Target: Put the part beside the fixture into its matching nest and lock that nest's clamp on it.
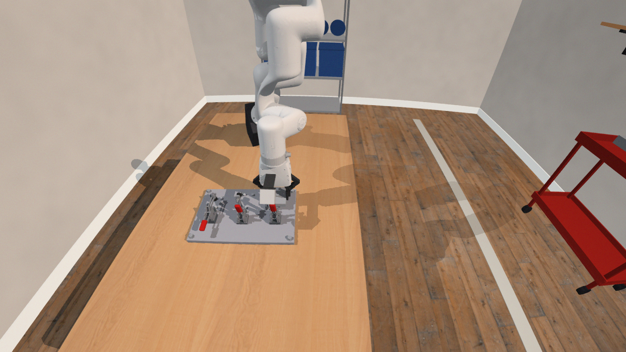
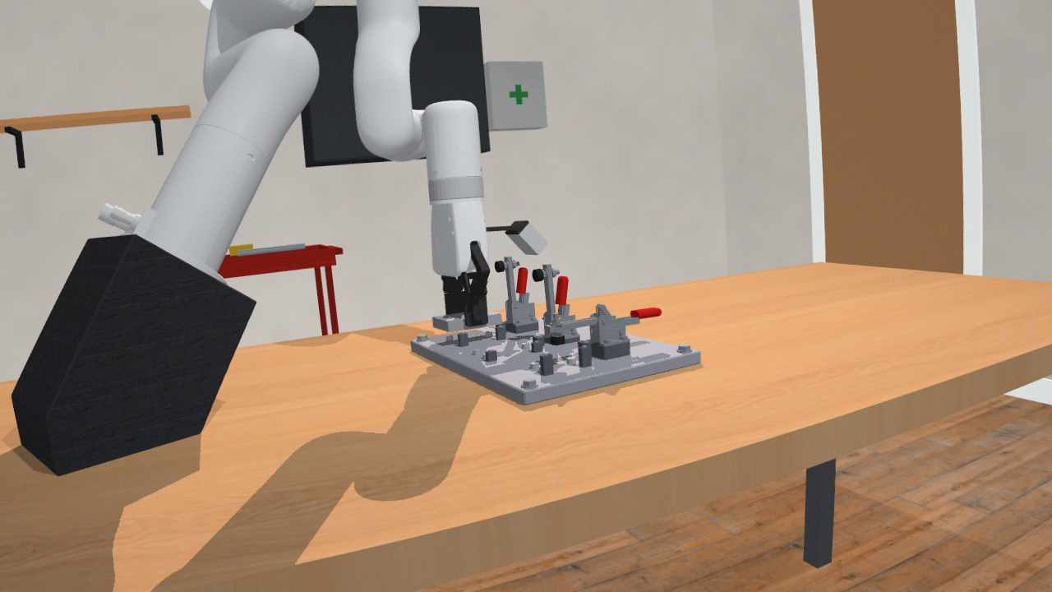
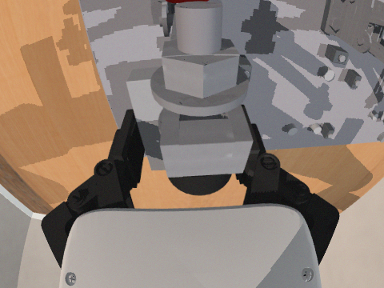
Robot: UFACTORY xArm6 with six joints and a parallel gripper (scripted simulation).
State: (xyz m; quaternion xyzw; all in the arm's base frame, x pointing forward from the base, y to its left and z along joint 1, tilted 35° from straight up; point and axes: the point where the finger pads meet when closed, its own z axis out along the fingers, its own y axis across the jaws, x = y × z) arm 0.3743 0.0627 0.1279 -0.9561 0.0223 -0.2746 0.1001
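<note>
The grey part (image 1: pixel 280 199) (image 2: pixel 446 322) (image 3: pixel 141 100) is held over the near end of the plate (image 1: pixel 249 234) (image 2: pixel 523 395) (image 3: pixel 288 86), beside a raised clamp (image 1: pixel 274 217) (image 2: pixel 520 312) (image 3: pixel 206 154). It looks hard and stiff, maybe a bit heavy and slippery, so it is best held by its two long sides, near the middle. The gripper (image 1: pixel 275 194) (image 2: pixel 464 317) (image 3: pixel 186 122) is more than half open, with the part squeezed in it. Whether the clamp is touched cannot be told.

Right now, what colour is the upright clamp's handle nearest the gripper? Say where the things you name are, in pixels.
Red (image 1: pixel 273 208) (image 2: pixel 522 281), clearest in the exterior view.
</note>
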